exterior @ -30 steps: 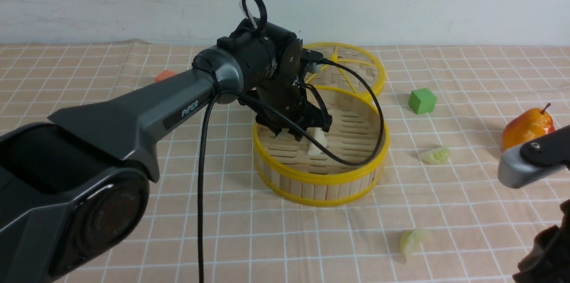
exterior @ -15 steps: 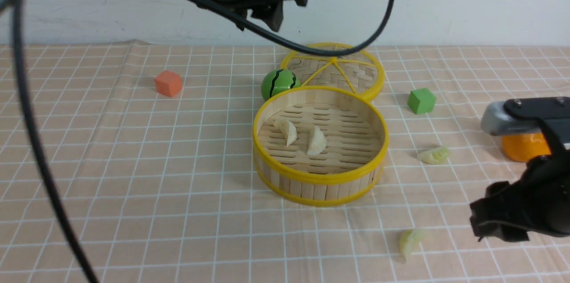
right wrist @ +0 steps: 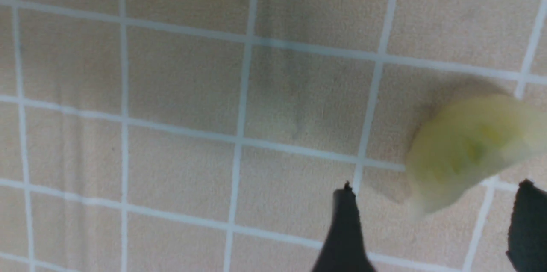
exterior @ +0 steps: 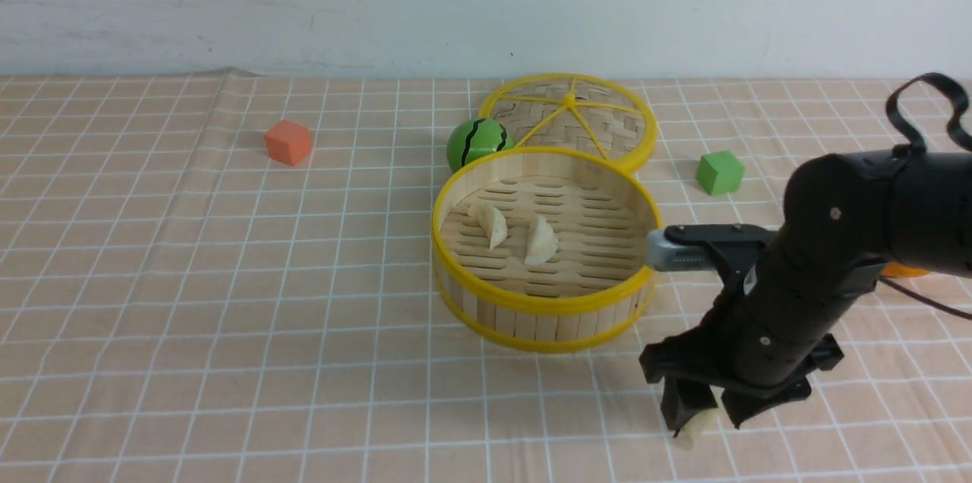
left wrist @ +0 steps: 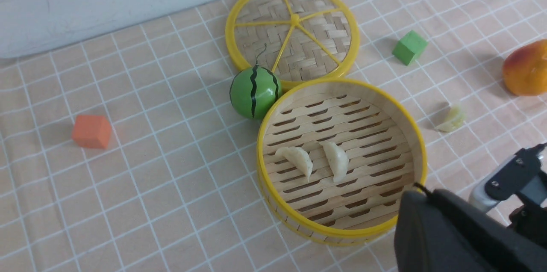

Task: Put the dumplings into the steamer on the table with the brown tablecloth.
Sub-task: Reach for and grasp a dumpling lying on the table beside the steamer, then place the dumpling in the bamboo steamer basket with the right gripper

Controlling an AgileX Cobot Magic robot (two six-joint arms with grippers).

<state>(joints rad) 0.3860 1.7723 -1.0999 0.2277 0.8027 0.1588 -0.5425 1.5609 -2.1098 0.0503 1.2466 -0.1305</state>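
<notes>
The steamer (exterior: 547, 308) stands mid-table on the brown tablecloth (exterior: 190, 278). Two cream dumplings (exterior: 490, 225) (exterior: 541, 241) lie on its slatted floor. My right gripper (exterior: 710, 415) is open and low over the cloth, in front and to the right of the steamer. Its fingers straddle a pale green dumpling (exterior: 697, 430), which the right wrist view (right wrist: 466, 148) shows blurred and just ahead of the open tips (right wrist: 436, 186). The other green dumpling (left wrist: 451, 120) lies right of the steamer, hidden behind my right arm in the front view. My left gripper (left wrist: 427, 193) is high above the steamer, jaws together, holding nothing.
The flat woven lid (exterior: 569, 115) lies behind the steamer with a green watermelon ball (exterior: 474, 143) beside it. A green cube (exterior: 720, 172) sits at right and an orange cube (exterior: 288, 142) at far left. An orange pear (left wrist: 525, 69) lies far right.
My left arm has lifted out of the steamer and out of the front view, leaving a second cream dumpling inside. My right arm has swung in and come down over the front green dumpling.
</notes>
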